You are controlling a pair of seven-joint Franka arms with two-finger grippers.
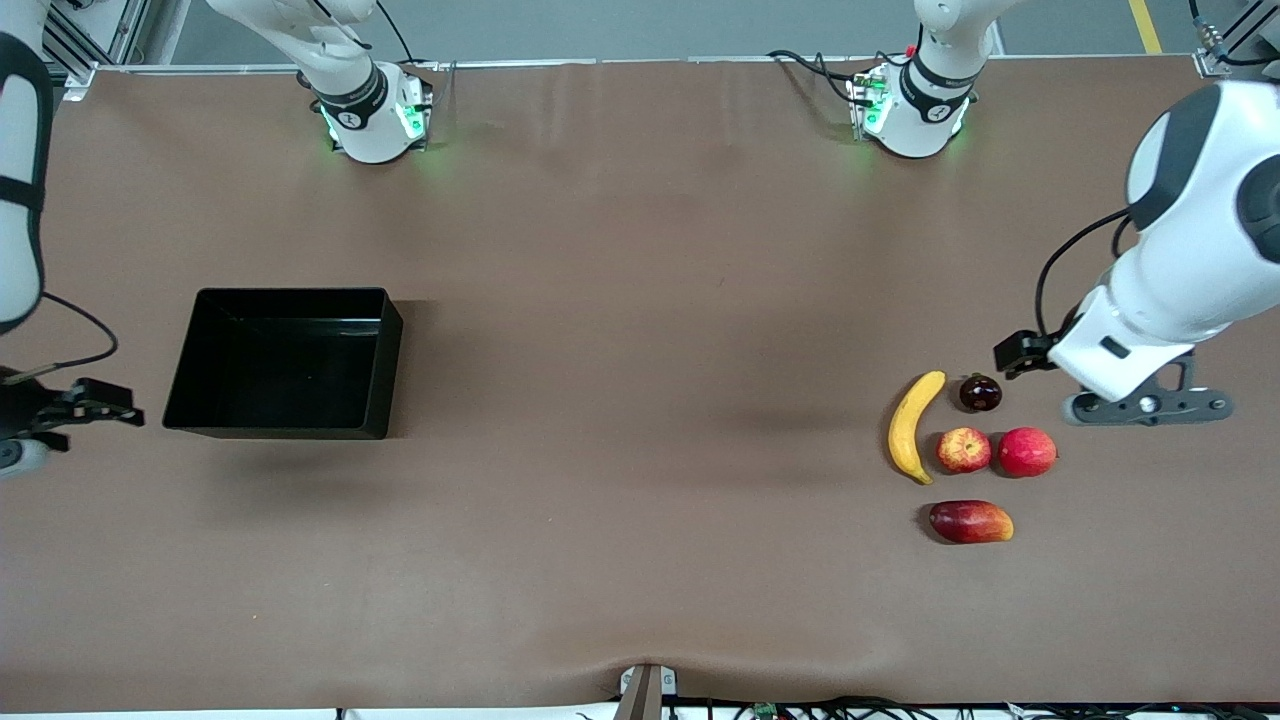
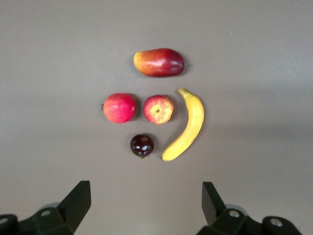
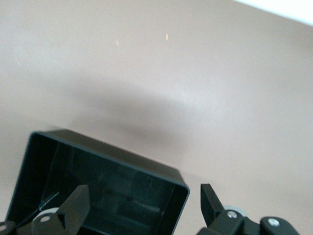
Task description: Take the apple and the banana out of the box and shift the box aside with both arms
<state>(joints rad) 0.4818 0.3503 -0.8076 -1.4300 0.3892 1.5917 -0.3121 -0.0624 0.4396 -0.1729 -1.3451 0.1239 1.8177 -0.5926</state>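
Observation:
The black box [image 1: 290, 293] stands on the table toward the right arm's end, with nothing in it. My right gripper [image 1: 95, 405] hangs open beside it; in the right wrist view the right gripper [image 3: 144, 195] straddles a corner of the box [image 3: 107, 154] without touching it. The yellow banana [image 1: 910, 425] and the blotched apple [image 1: 963, 450] lie side by side toward the left arm's end. My left gripper [image 1: 1020, 352] is open next to them. In the left wrist view the left gripper [image 2: 145, 190] faces the banana [image 2: 188, 127] and apple [image 2: 158, 108].
An evenly red fruit [image 1: 1027, 451] lies beside the apple. A dark plum [image 1: 980, 392] lies farther from the front camera and a mango [image 1: 970, 521] nearer. In the left wrist view the plum [image 2: 142, 145] is closest to the fingers. A wide stretch of brown table [image 1: 640, 400] separates box and fruits.

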